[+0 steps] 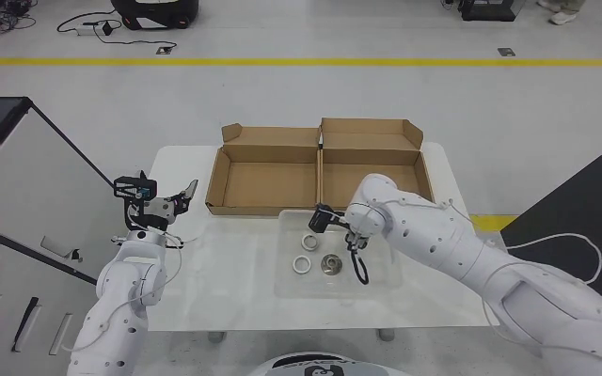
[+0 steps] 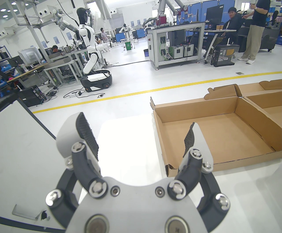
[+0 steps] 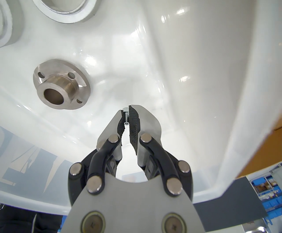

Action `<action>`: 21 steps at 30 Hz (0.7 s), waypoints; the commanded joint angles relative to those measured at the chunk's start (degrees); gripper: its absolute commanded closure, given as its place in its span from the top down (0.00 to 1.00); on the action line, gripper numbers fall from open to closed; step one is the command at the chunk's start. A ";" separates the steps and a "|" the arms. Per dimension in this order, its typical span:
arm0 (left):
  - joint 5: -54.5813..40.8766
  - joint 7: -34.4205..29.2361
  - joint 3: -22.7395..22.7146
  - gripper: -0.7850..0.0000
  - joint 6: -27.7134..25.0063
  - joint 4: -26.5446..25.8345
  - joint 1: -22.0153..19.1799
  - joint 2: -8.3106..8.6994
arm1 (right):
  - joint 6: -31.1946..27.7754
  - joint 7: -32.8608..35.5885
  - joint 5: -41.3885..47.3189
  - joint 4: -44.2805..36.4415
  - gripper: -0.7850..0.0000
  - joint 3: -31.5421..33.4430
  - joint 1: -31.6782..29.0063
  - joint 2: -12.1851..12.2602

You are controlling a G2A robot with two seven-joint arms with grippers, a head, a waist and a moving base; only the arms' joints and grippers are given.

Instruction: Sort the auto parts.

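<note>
Surface: a white table (image 1: 226,273) stood on a pale floor with a yellow line (image 1: 301,62).
Boxes: a cardboard box (image 1: 268,185) and a second box (image 1: 372,179) lay open, touching.
Right gripper (image 3: 126,112): pinched a small screw (image 3: 125,116) in the white tray (image 3: 198,66), near the flange (image 3: 60,87).
Left gripper (image 2: 136,123): spread wide at the table's left edge.

The tray (image 3: 198,66) is gleaming as smooth, glossy white plastic. The flange (image 3: 61,87) lying in it is showing satin-brushed grey metal with a warmer, brassy sheen around its bore, and the ring (image 3: 64,11) nearby is looking duller and more matt. The right gripper (image 3: 126,109) is pinching a bolt (image 3: 125,115) of bright threaded metal between black, ribbed, rubbery pads (image 3: 134,125) backed by matt silver metal plates, the left gripper (image 2: 138,130) is wearing the same finish, and the cardboard boxes (image 2: 220,136) are looking matt, brown and fibrous on a smooth white table (image 2: 123,141).
</note>
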 commanded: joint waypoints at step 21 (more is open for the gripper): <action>0.00 0.00 0.00 1.00 0.00 0.00 0.00 0.00 | 4.71 0.68 12.69 -19.02 0.00 1.02 4.54 7.34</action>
